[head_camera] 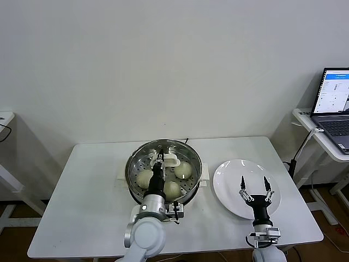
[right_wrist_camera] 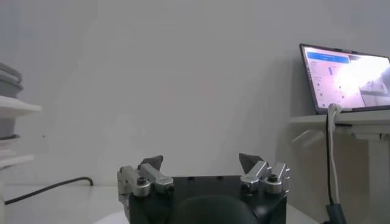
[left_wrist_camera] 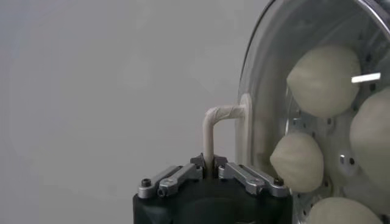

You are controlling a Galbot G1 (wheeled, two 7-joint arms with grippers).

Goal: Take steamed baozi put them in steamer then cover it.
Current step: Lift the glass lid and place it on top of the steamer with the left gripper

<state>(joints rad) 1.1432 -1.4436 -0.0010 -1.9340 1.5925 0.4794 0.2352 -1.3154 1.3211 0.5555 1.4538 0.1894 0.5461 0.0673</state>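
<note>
1. Cover placement is the step in hand: the left gripper (left_wrist_camera: 211,172) is clamped on the cream-white oblong handle (left_wrist_camera: 220,131) of the round clear glass cover (head_camera: 163,170) with its metal rim.
2. The cover sits over the round shiny stainless-steel steamer (head_camera: 134,155) in mid-tabletop (head_camera: 87,191); through the glass, cream-white pleated steamed baozi (left_wrist_camera: 323,79) rest on the perforated tray.
3. To do it well, I judge the rim should be level and centred before the grip lets go, then draw straight back.
4. The right gripper (head_camera: 254,185) hovers spread wide and empty above the flat white plate (head_camera: 229,180).
</note>
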